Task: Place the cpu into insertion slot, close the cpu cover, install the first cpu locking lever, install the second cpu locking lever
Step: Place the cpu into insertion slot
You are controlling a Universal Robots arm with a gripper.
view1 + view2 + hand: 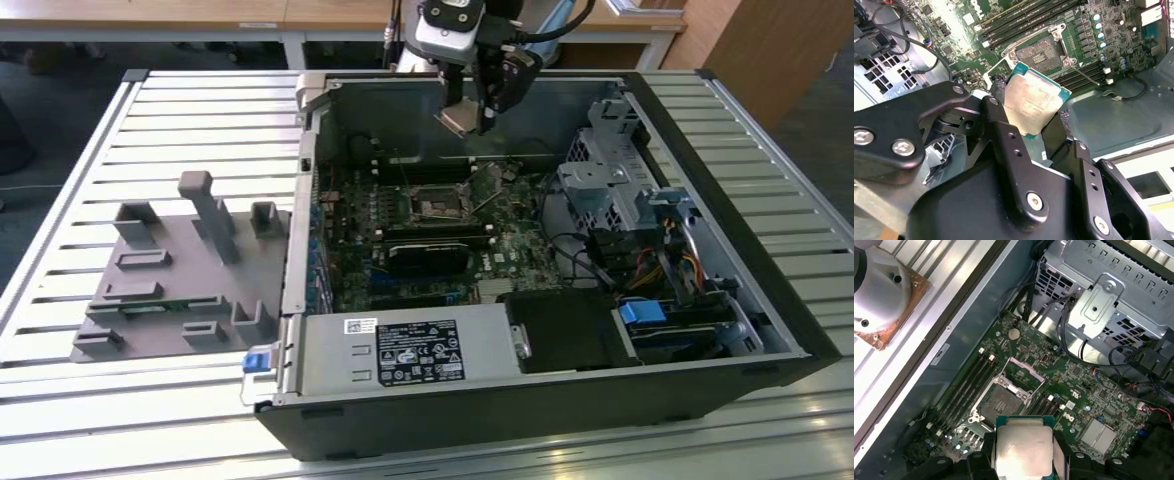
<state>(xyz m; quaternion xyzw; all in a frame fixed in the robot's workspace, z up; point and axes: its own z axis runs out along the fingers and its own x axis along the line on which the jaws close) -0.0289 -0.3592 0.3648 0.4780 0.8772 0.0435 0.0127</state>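
The end effector [1031, 107] is closed on the cpu [1034, 100], with one black finger [1001, 127] pressed against each of two opposite edges of the chip. The cpu is a flat square part: a dull silver-grey metal lid with rounded corners, seated on a thin green substrate that shows as a narrow border around the lid. It hangs tilted in the air above the motherboard [507, 262], touching nothing but the fingers. Below it, the insertion slot [1000, 402] is uncovered, showing a dark contact field inside a silvery metal surround. The cpu cover [1029, 368], a thin silvery frame with a square cut-out, stands swung up at one edge of the slot. In the exterior view, the green board lies on the floor of an open black computer case [534, 410], alongside a labelled power supply [400, 350] and a metal drive cage [601, 190]. The case rests on a slatted aluminium bench [160, 100], with a grey moulded fixture [174, 290] beside it, at the exterior view's left.
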